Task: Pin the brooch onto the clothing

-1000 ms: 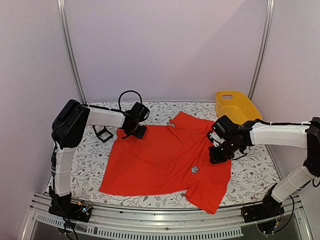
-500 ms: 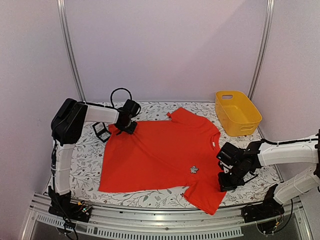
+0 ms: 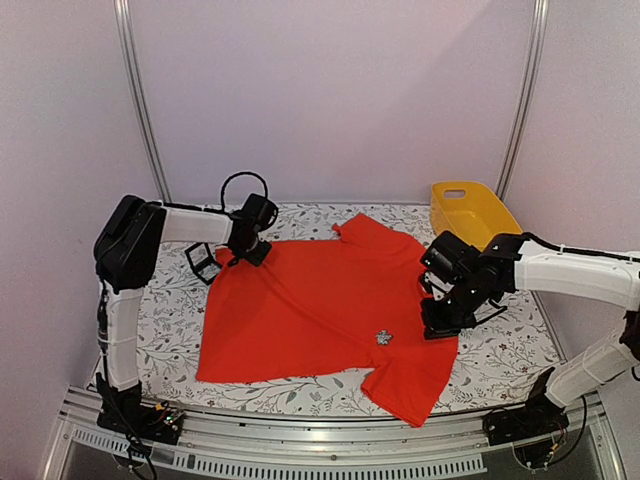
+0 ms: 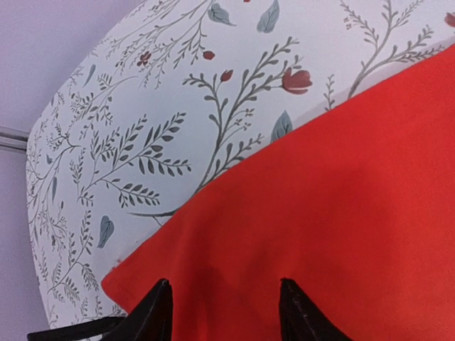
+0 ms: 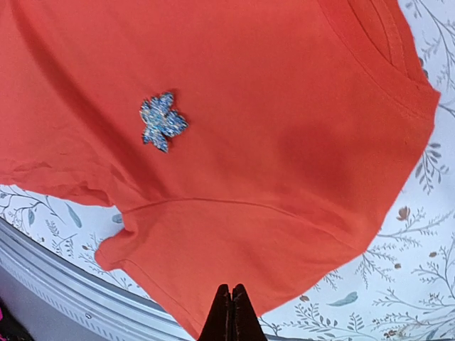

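The red-orange T-shirt (image 3: pixel 320 310) lies spread flat on the floral table. The brooch (image 3: pixel 383 338), a small glittery leaf-like cluster, sits on the shirt's lower right front; it also shows in the right wrist view (image 5: pixel 162 121). My left gripper (image 3: pixel 250 250) is open over the shirt's far left corner, and its fingertips (image 4: pixel 160 295) straddle red cloth (image 4: pixel 341 213). My right gripper (image 3: pixel 438 322) is shut and empty at the shirt's right edge, beside the sleeve (image 5: pixel 234 241). It is to the right of the brooch.
A yellow plastic basket (image 3: pixel 475 225) stands at the far right. A small black display box (image 3: pixel 205 265) sits left of the shirt, close to my left gripper. A metal rail (image 3: pixel 300 440) runs along the near table edge.
My right gripper swung down to the near right edge, then came back up to the shirt's right side. My left gripper moved left, and the shirt's far corner shifted left with it.
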Controlling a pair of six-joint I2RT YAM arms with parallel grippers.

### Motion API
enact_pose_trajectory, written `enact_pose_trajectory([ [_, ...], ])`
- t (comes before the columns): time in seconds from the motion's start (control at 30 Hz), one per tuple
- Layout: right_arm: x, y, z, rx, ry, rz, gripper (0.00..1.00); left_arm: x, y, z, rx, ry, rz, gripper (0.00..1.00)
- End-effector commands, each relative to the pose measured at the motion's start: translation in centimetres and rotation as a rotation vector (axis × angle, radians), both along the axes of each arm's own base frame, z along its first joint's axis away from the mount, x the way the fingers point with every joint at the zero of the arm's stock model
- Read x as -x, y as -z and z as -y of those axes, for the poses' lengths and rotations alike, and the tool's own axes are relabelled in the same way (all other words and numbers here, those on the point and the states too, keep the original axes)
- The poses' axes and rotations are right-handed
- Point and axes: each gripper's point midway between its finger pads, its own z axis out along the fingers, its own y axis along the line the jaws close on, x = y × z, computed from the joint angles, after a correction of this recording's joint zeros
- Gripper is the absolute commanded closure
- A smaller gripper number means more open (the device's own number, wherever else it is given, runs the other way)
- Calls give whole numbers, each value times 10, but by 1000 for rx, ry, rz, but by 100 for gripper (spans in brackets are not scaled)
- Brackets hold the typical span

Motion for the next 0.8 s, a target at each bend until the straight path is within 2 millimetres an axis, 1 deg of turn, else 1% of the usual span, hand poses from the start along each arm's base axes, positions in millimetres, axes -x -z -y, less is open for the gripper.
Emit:
enact_pose_trajectory([
  [0.0,3,9,-31,-67,-156,-18,100,41,-75,33,63,81,55,55],
  [0.07,15,17,-44,-110,-191,-35,100,82,-87,53,120,107,47,55],
  [0.13,25,28,-46,-103,-181,-62,100,123,-87,71,175,126,20,55],
  [0.2,38,41,-40,-60,-184,-92,100,165,-72,88,216,154,-73,56],
  [0.23,44,47,-35,-29,-185,-102,100,189,-61,97,227,167,-136,56],
  [0.27,50,53,-31,-5,-177,-116,100,210,-49,99,213,172,-198,56],
  [0.3,56,57,-28,5,-171,-129,100,228,-37,95,183,161,-248,57],
  [0.33,61,61,-26,8,-168,-142,100,243,-27,88,133,145,-282,57],
  [0.43,71,71,-14,24,-140,-165,100,273,-3,54,6,76,-337,57],
  [0.5,79,77,-5,29,-122,-187,100,286,6,41,-6,48,-373,57],
  [0.53,83,79,-2,29,-113,-199,100,292,10,38,-1,40,-390,57],
  [0.6,93,83,9,42,-87,-226,100,302,17,39,7,49,-420,57],
  [0.67,104,86,25,76,-53,-252,100,312,24,41,-6,67,-446,57],
  [0.77,112,82,39,78,8,-258,100,326,37,49,-35,132,-476,57],
])
